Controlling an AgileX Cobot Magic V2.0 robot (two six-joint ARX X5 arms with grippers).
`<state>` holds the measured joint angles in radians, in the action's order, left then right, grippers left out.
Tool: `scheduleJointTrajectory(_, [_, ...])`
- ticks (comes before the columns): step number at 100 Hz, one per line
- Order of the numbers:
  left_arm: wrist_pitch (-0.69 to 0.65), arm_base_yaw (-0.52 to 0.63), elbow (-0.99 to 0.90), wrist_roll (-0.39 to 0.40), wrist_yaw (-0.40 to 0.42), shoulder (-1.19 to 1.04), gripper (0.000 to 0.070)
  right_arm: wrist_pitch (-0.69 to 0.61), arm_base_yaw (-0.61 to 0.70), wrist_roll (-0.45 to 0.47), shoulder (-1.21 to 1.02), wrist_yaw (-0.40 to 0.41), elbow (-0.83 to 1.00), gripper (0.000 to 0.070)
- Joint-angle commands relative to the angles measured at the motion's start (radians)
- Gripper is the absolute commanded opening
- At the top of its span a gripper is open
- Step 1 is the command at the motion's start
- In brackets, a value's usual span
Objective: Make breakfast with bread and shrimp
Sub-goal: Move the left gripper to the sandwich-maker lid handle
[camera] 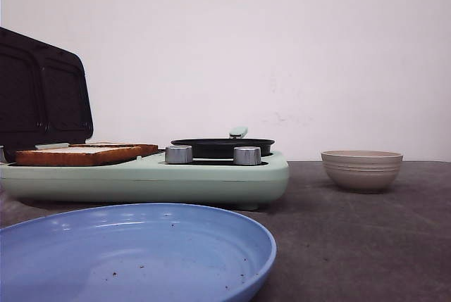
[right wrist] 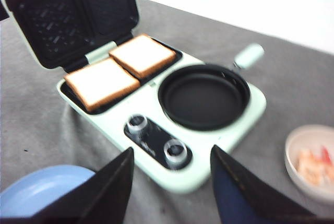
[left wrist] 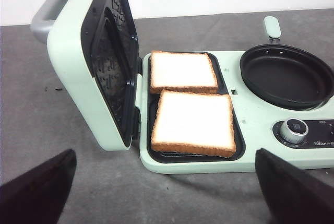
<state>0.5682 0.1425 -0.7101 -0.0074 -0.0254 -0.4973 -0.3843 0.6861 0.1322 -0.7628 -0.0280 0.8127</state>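
Both sets of jaws stand wide apart and hold nothing; I see the left gripper [left wrist: 167, 192] above the table before the bread [left wrist: 192, 122], the right gripper [right wrist: 172, 190] above the knobs [right wrist: 176, 151]; two slices lie side by side in the breakfast maker [camera: 211, 175] under its raised lid [left wrist: 88, 62]; the shrimp [right wrist: 313, 164] sit in the beige bowl [camera: 361, 175], well apart; the pan [right wrist: 204, 96] and blue plate [camera: 232, 274] lie bare.
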Motion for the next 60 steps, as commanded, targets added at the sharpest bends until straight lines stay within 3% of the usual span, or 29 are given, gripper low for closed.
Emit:
scheduleJointTrajectory(1, [-0.014, 0.003, -0.005, -0.012, -0.002, -0.003, 0.07, 0.024, 0.005, 0.087, 0.092, -0.018, -0.079, 0.0276])
scheduleJointTrajectory(31, [-0.014, 0.003, -0.005, -0.045, -0.001, -0.003, 0.07, -0.108, 0.005, 0.208, 0.44, -0.066, -0.283, 0.0277])
scheduleJointTrajectory(46, [-0.014, 0.003, -0.005, -0.08, -0.001, -0.003, 0.07, -0.15, 0.005, 0.236, 0.507, -0.156, -0.308, 0.0277])
scheduleJointTrajectory(60, [-0.013, 0.003, -0.005, -0.092, 0.0, -0.003, 0.07, -0.14, 0.005, 0.235, 0.511, -0.182, -0.335, 0.0277])
